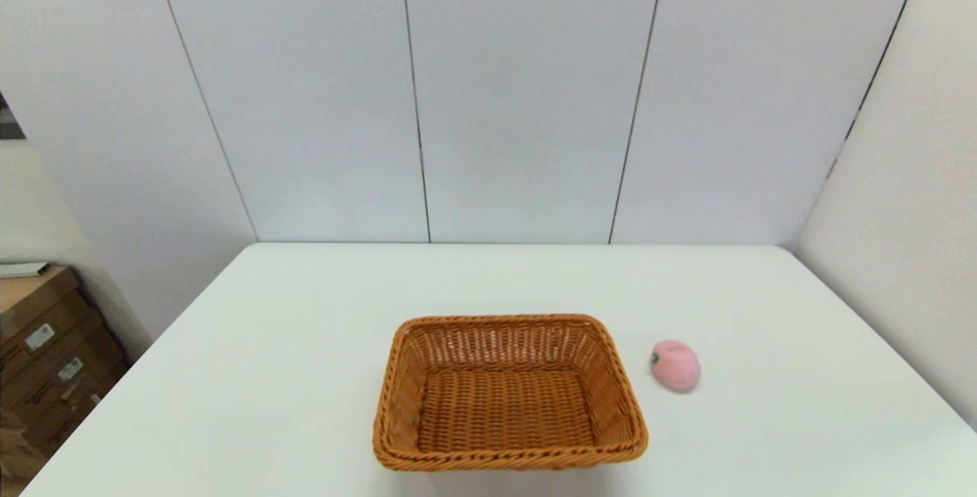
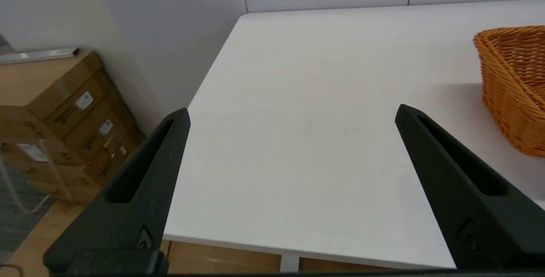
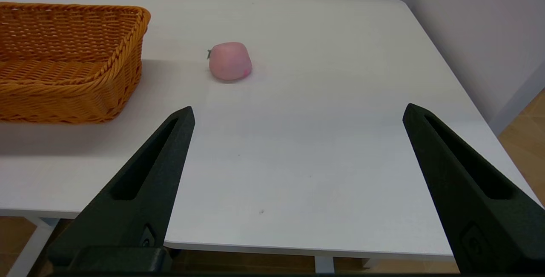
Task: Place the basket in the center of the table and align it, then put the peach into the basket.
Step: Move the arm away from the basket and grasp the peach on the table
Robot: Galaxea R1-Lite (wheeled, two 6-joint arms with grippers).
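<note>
You see the basket [image 1: 510,394] standing on the table [image 1: 305,344], near the front edge and about in the middle from left to right. The peach [image 1: 675,365] lies on the table just to the right of the basket, not touching it.

At the left edge of my head view, stacked brown cardboard boxes [image 1: 46,352] carry white labels. Pale wall panels [image 1: 527,92] with thin dark seams fill the upper frame. Tan wooden flooring [image 3: 526,128] shows at far right.
</note>
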